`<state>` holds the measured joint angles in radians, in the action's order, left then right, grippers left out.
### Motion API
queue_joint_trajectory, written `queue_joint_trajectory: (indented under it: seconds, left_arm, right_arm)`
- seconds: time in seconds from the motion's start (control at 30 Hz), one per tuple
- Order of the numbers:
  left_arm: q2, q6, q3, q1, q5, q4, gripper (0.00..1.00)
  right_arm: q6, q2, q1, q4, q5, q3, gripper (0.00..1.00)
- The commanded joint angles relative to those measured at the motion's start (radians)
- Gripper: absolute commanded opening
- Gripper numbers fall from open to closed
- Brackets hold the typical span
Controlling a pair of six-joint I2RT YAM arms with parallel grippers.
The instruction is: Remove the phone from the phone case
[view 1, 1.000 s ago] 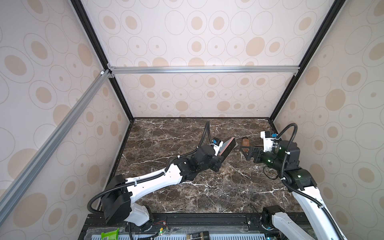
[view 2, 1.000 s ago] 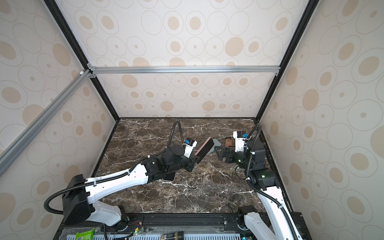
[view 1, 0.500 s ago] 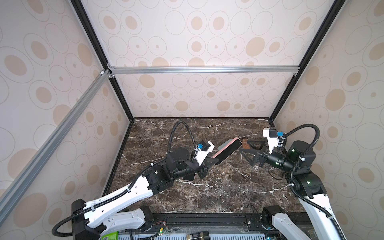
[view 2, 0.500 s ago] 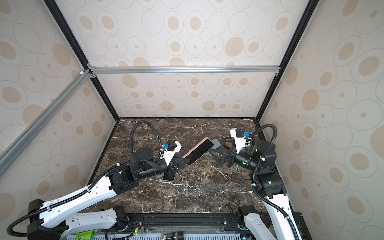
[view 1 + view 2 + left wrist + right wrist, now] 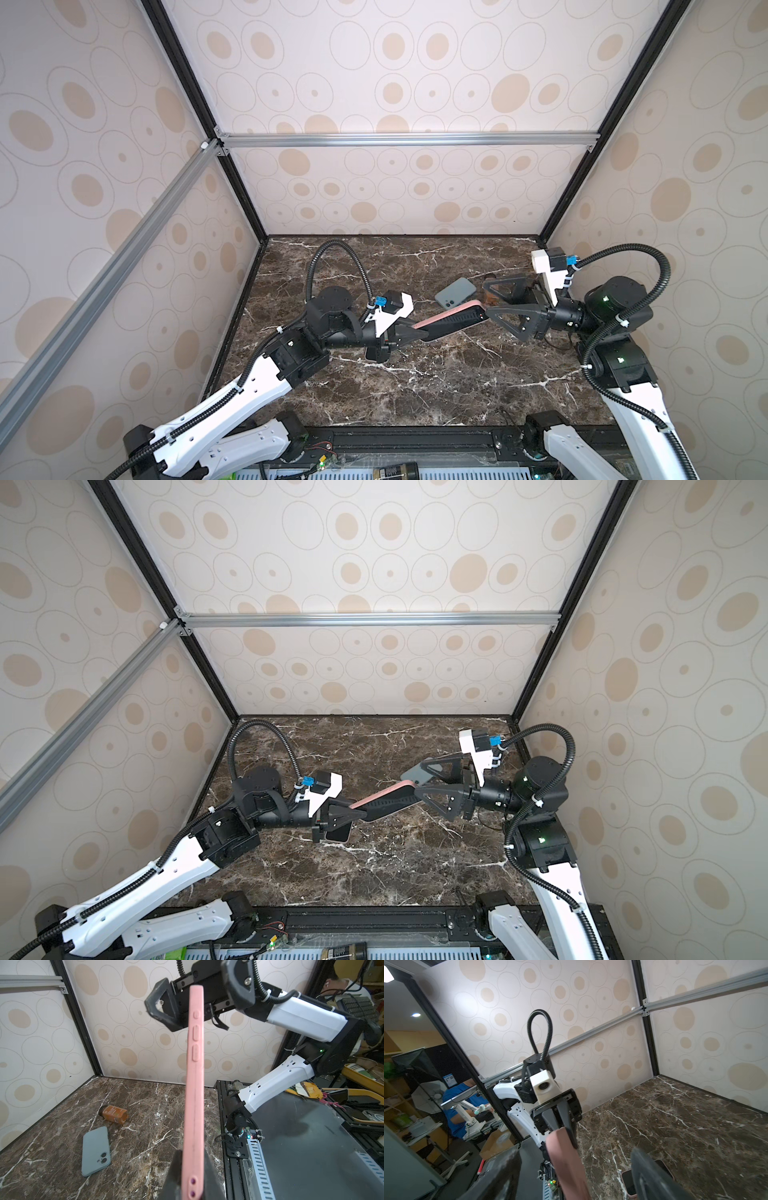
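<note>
Robotics lab, patterned booth walls [image 5: 415, 62], aluminium rail [image 5: 407, 139]; cluttered bench [image 5: 423, 1126], another robot arm [image 5: 465, 1110] outside

Grey-blue phone [image 5: 95, 1151] lies lens-side up on the marble tabletop [image 5: 415, 382], just past the right jaws' tips; amber bottle [image 5: 113, 1114] lies on its side near it, below those jaws.

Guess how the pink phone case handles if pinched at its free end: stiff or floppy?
Likely fairly stiff: the pink phone case juts out straight from the left gripper, clamped at one end, no visible sag. Its matte edge looks rubbery, so probably grippy, not slippery. Being thin, it may twist if the right gripper pinches off-centre.
</note>
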<state>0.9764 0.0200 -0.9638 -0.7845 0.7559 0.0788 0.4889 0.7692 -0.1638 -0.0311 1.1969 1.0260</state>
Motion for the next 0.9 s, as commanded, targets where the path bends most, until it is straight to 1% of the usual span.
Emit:
queue_joint_trajectory:
  seconds: [0.0,0.07,0.13,0.23,0.27,0.33,0.47,0.6,0.67,0.7,0.77,0.87]
  left_arm:
    - [0.023,0.070,-0.039,0.063,0.164,-0.046,0.00]
    - [0.038,0.093,-0.053,0.080,0.175,-0.034,0.00]
    - [0.052,0.123,-0.072,0.091,0.180,-0.013,0.00]
    - [0.078,0.164,-0.103,0.115,0.199,0.029,0.00]
    - [0.086,0.172,-0.110,0.128,0.213,0.036,0.00]
    - [0.099,0.188,-0.119,0.150,0.247,0.048,0.00]
    - [0.114,0.205,-0.123,0.195,0.315,0.055,0.00]
    - [0.116,0.231,-0.132,0.217,0.353,0.074,0.00]
    - [0.116,0.238,-0.135,0.226,0.357,0.084,0.00]
    - [0.116,0.239,-0.133,0.229,0.360,0.084,0.00]
    - [0.116,0.239,-0.130,0.237,0.364,0.080,0.00]
    - [0.114,0.240,-0.122,0.246,0.367,0.078,0.00]
  right_arm:
    - [0.024,0.018,-0.016,0.006,0.055,0.036,0.77]
    - [0.038,0.035,-0.023,0.010,0.049,0.046,0.75]
    - [0.048,0.049,-0.030,0.017,0.026,0.053,0.74]
    - [0.021,0.074,-0.039,-0.001,-0.008,0.068,0.74]
    - [0.000,0.082,-0.040,-0.016,-0.018,0.074,0.74]
    - [-0.005,0.102,-0.053,0.000,-0.039,0.075,0.73]
    - [-0.006,0.146,-0.071,0.044,-0.042,0.073,0.74]
    - [-0.004,0.184,-0.085,0.064,-0.037,0.071,0.72]
    - [-0.011,0.202,-0.111,0.074,-0.030,0.074,0.71]
    - [-0.020,0.208,-0.140,0.074,-0.031,0.075,0.70]
    - [-0.060,0.219,-0.186,0.051,-0.036,0.081,0.69]
    - [-0.110,0.229,-0.228,0.015,-0.052,0.085,0.66]
